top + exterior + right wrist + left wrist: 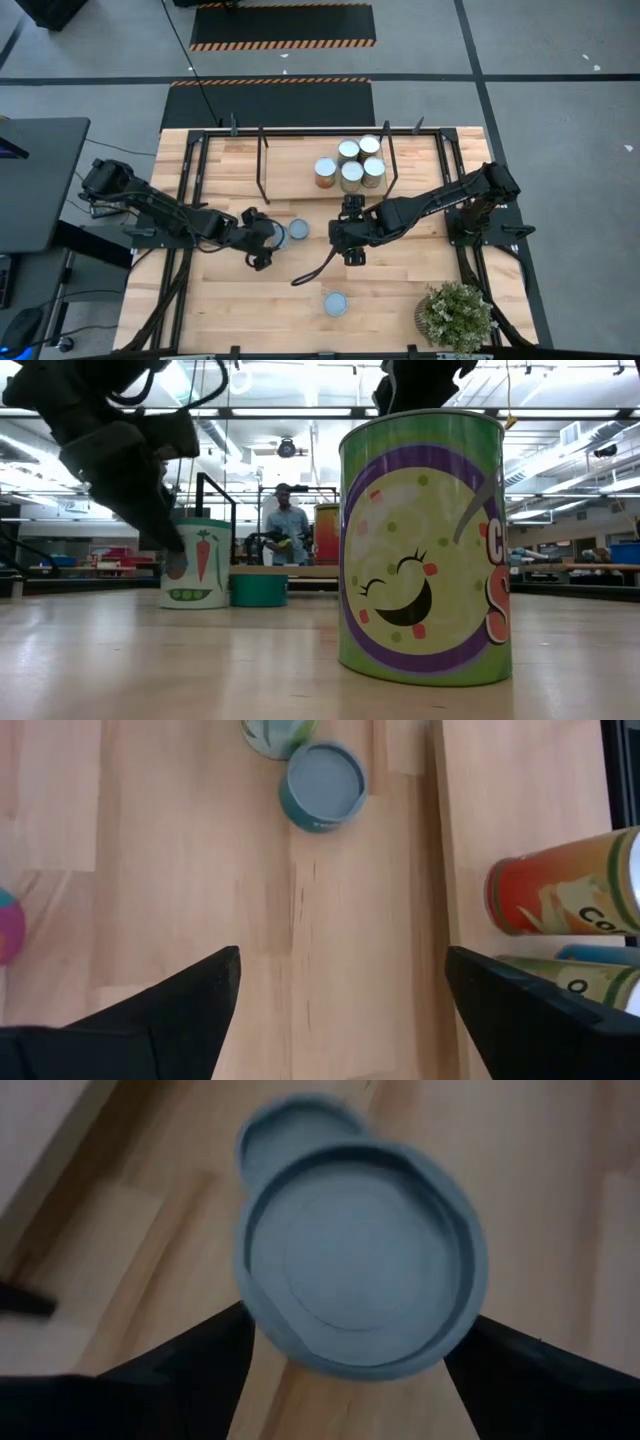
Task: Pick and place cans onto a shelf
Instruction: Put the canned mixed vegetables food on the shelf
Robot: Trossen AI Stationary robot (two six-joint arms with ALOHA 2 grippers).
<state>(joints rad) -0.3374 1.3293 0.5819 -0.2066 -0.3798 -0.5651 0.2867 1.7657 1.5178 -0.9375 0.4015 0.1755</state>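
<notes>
Several cans [351, 162] stand on the shelf [290, 165] at the table's far side. My left gripper [264, 241] is open. Its fingers [195, 1370] stand on either side of a white can with a grey top [360, 1270]. That can stands on the table in the low view [200, 565]. A short teal can [298, 230] stands just beyond it and also shows in the low view [258, 588]. A green can [336, 303] stands near the front edge and looms large in the low view [425, 550]. My right gripper [352, 236] is open and empty above bare table, just in front of the shelf.
A potted plant [457, 316] stands at the table's near right corner. Black shelf posts [262, 160] rise at the far side. In the right wrist view the shelf's cans [565, 895] lie close beside my right gripper. A person [288, 520] sits in the room behind.
</notes>
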